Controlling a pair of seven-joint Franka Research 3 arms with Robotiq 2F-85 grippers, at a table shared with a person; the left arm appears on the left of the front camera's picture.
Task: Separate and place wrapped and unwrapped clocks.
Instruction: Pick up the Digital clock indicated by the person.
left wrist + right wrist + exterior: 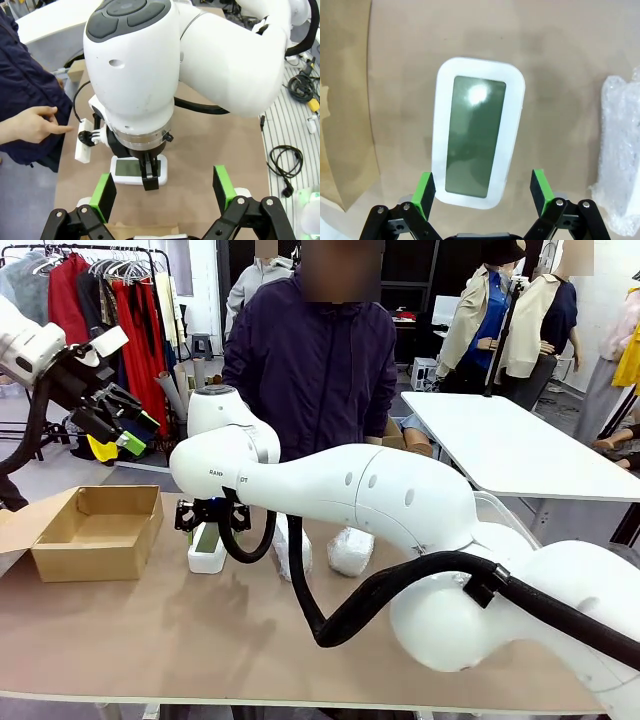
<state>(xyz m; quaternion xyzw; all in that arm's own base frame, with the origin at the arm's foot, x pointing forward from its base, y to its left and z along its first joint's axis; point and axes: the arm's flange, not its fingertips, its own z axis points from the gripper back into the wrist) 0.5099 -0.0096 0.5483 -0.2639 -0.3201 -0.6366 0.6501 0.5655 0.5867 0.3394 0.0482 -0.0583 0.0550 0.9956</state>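
Observation:
The unwrapped clock [477,132], white with a grey-green screen, lies flat on the brown table. My right gripper [482,192] hangs open just over it, a green pad on either side of its near end. In the front view the right arm reaches across to the clock [207,558], and my right gripper [210,515] is above it. Two bubble-wrapped clocks [350,550] [300,552] lie to its right, one partly behind the arm's cable. My left gripper [125,430] is open and empty, raised high at the left. In the left wrist view, my left gripper [164,192] faces the clock [127,170].
An open cardboard box [95,530] sits on the table's left part, below my left gripper. A person stands at the far side, one hand [35,125] pointing toward the clock. A wrapped bundle [620,150] lies close by the right gripper.

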